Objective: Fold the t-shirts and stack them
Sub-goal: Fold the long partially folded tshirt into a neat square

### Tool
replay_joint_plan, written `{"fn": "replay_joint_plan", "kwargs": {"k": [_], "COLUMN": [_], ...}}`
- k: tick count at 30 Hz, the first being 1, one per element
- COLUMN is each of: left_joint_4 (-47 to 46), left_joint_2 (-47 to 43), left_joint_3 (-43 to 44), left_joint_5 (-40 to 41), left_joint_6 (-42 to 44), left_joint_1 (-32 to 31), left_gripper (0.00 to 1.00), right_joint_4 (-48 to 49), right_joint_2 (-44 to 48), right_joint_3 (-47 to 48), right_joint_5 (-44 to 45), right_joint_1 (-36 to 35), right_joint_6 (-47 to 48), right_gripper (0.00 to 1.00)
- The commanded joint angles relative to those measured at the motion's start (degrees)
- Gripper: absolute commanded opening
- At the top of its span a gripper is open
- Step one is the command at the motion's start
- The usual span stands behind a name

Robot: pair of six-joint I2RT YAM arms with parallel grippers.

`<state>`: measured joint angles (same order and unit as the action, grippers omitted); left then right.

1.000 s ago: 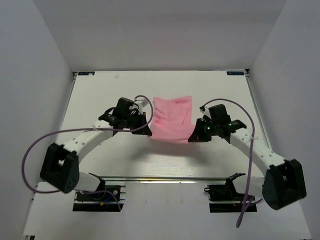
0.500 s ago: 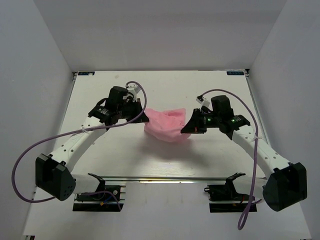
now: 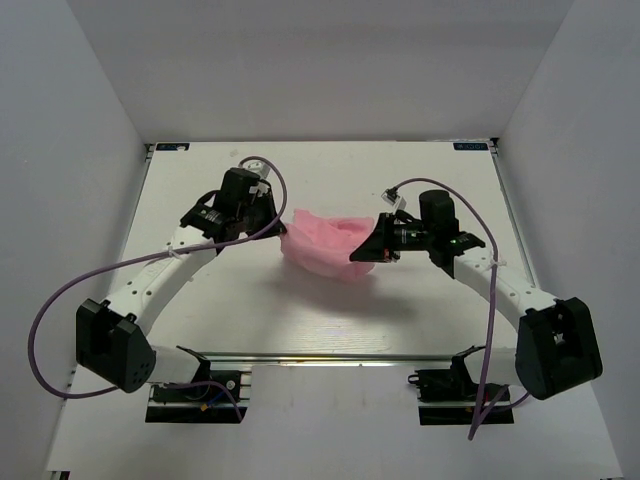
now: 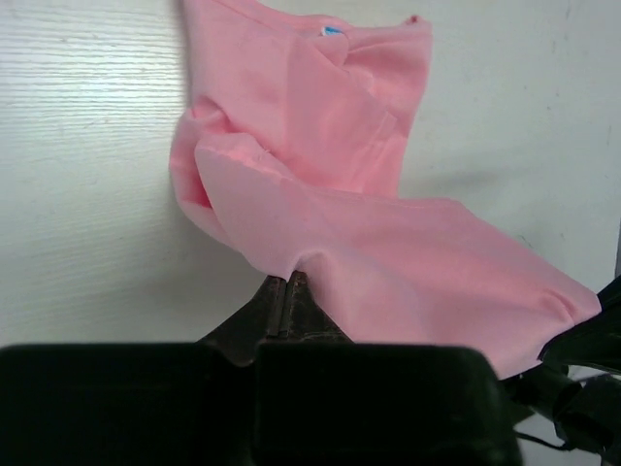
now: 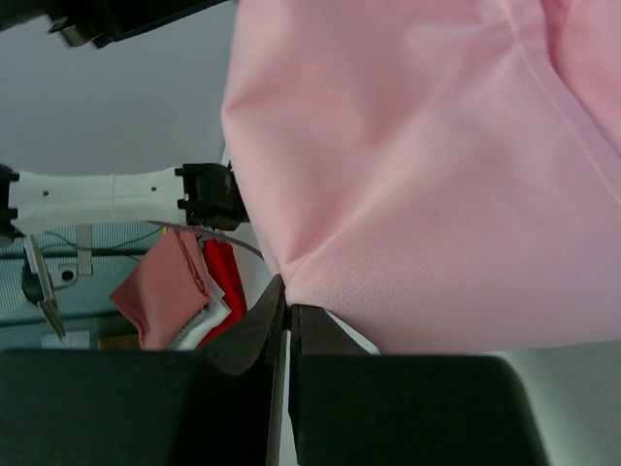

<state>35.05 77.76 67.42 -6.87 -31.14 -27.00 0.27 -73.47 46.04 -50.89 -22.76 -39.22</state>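
The light-pink t-shirt (image 3: 325, 245) hangs bunched between my two grippers over the middle of the table. My left gripper (image 3: 281, 229) is shut on its left edge, and in the left wrist view (image 4: 286, 280) the cloth (image 4: 330, 155) drapes away from the closed tips onto the table. My right gripper (image 3: 360, 253) is shut on its right edge. In the right wrist view (image 5: 287, 296) the pink fabric (image 5: 427, 175) fills the frame above the closed tips. Part of the shirt still rests on the table.
The white table (image 3: 250, 310) has walls at the back and both sides. In the right wrist view, a heap of red, salmon and white cloth (image 5: 175, 286) shows beyond the left arm (image 5: 107, 199).
Both grippers have moved up the table and to the left with the shirt held. The shirt is more bunched and still sags between them.
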Motion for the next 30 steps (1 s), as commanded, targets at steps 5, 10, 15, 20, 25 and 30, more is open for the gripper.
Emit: {"fn": "replay_joint_plan", "kwargs": {"k": [5, 10, 15, 20, 25, 30], "left_joint_4": [1.25, -0.24, -3.32, -4.02, -4.55, -9.63], "left_joint_2": [-1.30, 2.13, 8.10, 15.83, 23.39, 30.60], "left_joint_3": [1.31, 4.21, 9.91, 15.54, 21.69, 27.93], "left_joint_5": [12.49, 14.61, 16.09, 17.25, 16.72, 13.30], "left_joint_6": [-2.61, -3.14, -1.21, -0.16, 0.90, 3.10], "left_joint_1": [0.63, 0.64, 0.64, 1.69, 2.92, 4.06], "left_gripper": [0.00, 0.00, 0.00, 0.00, 0.00, 0.00], "right_joint_4": [3.33, 3.50, 7.80, 15.01, 18.88, 20.64], "right_joint_2": [-3.87, -5.62, -10.71, -15.90, -21.44, -23.91], "right_joint_3": [-1.57, 0.45, 2.21, 3.61, 5.63, 6.87], "right_joint_5": [1.58, 4.40, 3.26, 0.45, -0.52, 1.32], "right_joint_1": [3.25, 5.88, 7.91, 9.49, 11.33, 12.92], "right_joint_6": [-1.38, -1.38, -4.36, -7.27, -9.73, -10.17], "right_gripper": [0.00, 0.00, 0.00, 0.00, 0.00, 0.00]}}
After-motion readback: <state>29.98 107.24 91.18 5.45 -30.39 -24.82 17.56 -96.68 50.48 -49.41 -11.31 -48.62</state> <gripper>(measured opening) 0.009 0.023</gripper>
